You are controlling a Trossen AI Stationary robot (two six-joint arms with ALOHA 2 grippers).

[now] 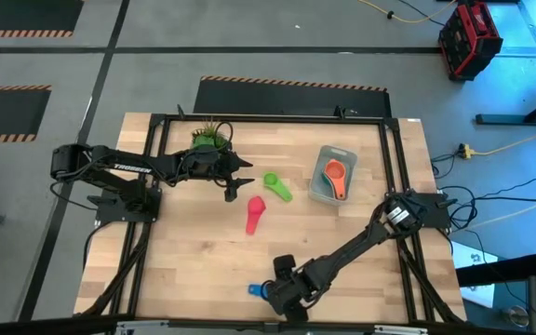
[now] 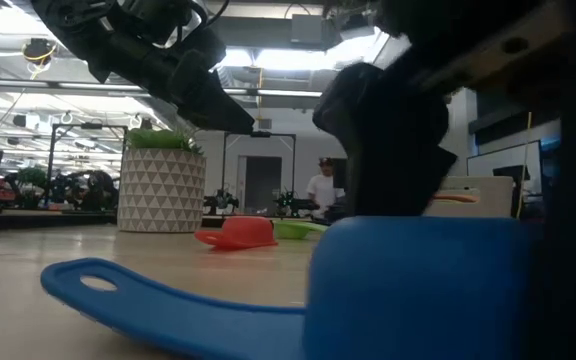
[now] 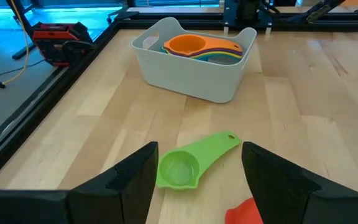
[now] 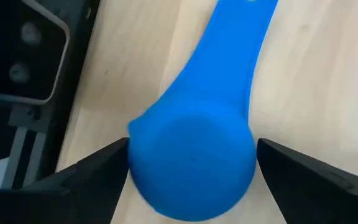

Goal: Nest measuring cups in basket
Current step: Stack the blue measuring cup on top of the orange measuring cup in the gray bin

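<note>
The pale grey basket (image 1: 321, 193) (image 3: 191, 78) stands right of centre, with the orange cup (image 3: 187, 45) on top of other nested cups. A green cup (image 1: 277, 186) (image 3: 179, 168) and a red cup (image 1: 255, 214) lie on the wood at mid-table. The blue cup (image 1: 256, 290) (image 2: 408, 290) lies upside down by the near edge, rim on the table. My left gripper (image 1: 241, 182) (image 3: 199, 155) hovers open above the table, just left of the green cup. My right gripper (image 1: 275, 292) (image 4: 191, 146) is down at the blue cup. My right gripper has the blue cup's bowl (image 4: 191, 168) between its two fingers, one fingertip (image 4: 114, 165) at each side of the round wall. It comes from above, pointing down. The handle (image 4: 241, 37) sticks out past the fingers. The cup rests rim down on the table.
A white pot with a green plant (image 1: 209, 137) (image 2: 161, 190) stands near the far edge, behind my left arm. A dark frame runs round the tabletop, close beside the blue cup. The green cup lies between the red cup and the basket. A person shows far off in the room.
</note>
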